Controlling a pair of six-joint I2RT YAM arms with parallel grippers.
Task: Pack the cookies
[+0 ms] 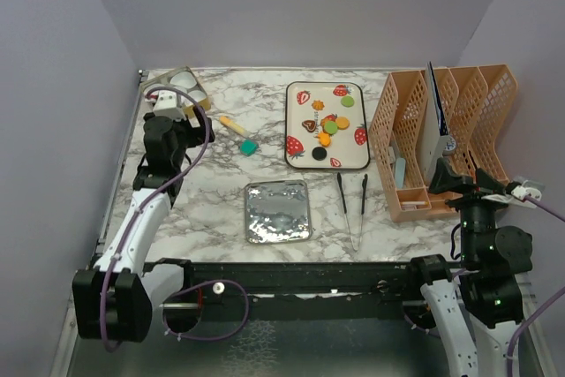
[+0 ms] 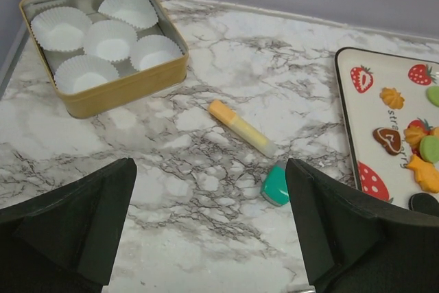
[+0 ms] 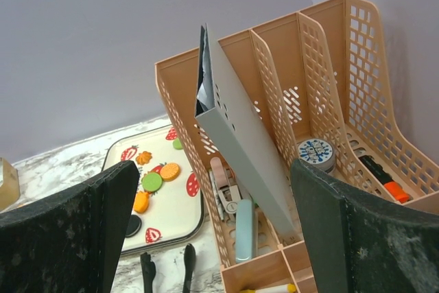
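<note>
The cookies (image 1: 325, 125) lie in a loose cluster on a white strawberry-print tray (image 1: 288, 121) at the back centre: orange, green, brown and black pieces. The left wrist view catches some of the cookies (image 2: 429, 149) at its right edge, and the right wrist view shows the cookies (image 3: 152, 182) at its lower left. My left gripper (image 1: 169, 101) (image 2: 209, 166) hangs open over bare marble near a gold tin (image 1: 201, 90) (image 2: 123, 90) lined with white paper cups. My right gripper (image 1: 448, 174) (image 3: 214, 166) is open beside the peach organizer, holding nothing.
A silver tin lid (image 1: 278, 211) lies front centre, with black tongs (image 1: 351, 205) to its right. An orange-yellow marker (image 1: 231, 124) (image 2: 240, 127) and a teal piece (image 1: 249, 146) (image 2: 276, 184) lie left of the tray. The peach desk organizer (image 1: 441, 125) (image 3: 329, 87) holds a grey folder (image 3: 247, 135).
</note>
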